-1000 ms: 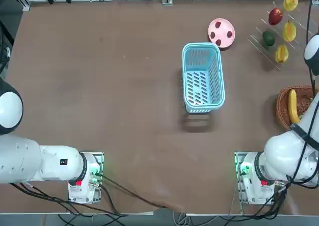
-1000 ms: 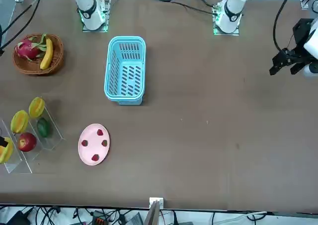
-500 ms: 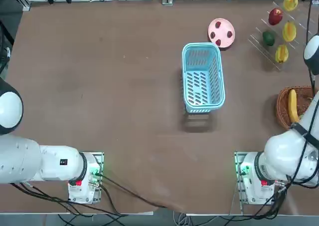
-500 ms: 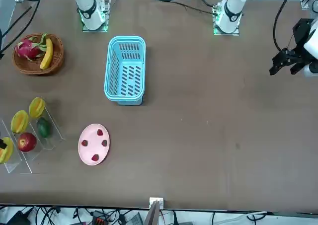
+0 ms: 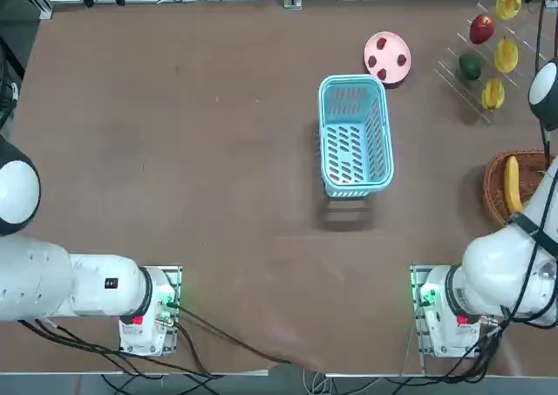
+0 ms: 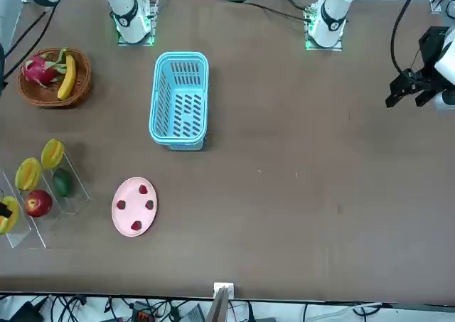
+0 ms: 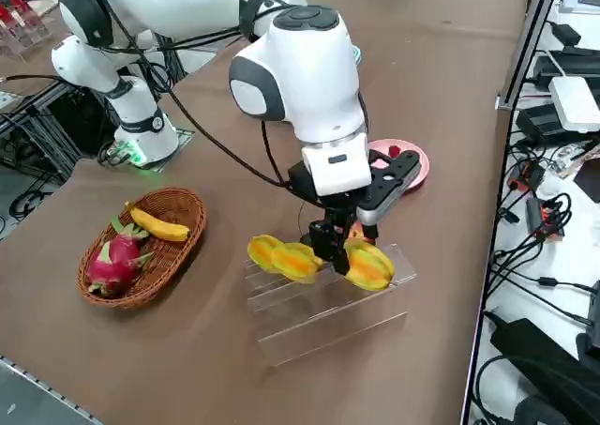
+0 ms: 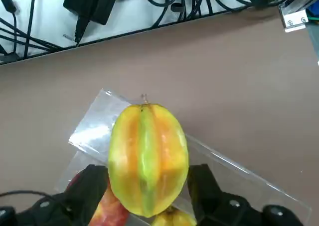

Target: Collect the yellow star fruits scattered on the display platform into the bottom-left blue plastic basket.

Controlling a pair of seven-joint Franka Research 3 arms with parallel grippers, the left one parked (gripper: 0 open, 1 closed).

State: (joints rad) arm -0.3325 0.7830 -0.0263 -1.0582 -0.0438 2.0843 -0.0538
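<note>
While the blue plastic basket (image 5: 356, 79) waits open side up towards the left of the layout, its mouth is free to take fruit from above. Next to its upper right corner is the pink plate (image 5: 381, 44), probably just something to steer round.

Further right on the counter (image 5: 218, 194), the clear display platform (image 7: 309, 317) carries the dark green fruit (image 5: 470, 66) and the red apple (image 5: 481, 29), both to be left alone. Just right of them, the near star fruit (image 5: 493, 93), the middle star fruit (image 5: 506, 55) and the far star fruit (image 5: 508, 4) run up the platform in a row; its ridges presumably keep them from rolling. None is in the basket.

At the far one, the right end effector (image 8: 148, 177) is spread, a finger on either side of the fruit, lined up for a squeeze across its width (whether either finger touches the skin, I can't tell). That straddle suits a ridged, rounded thing; an uneven close could turn it or nudge the apple.

Lower right, the wicker basket (image 5: 495, 186) holds a banana (image 5: 513, 184), yellow too, but no part of this job.
</note>
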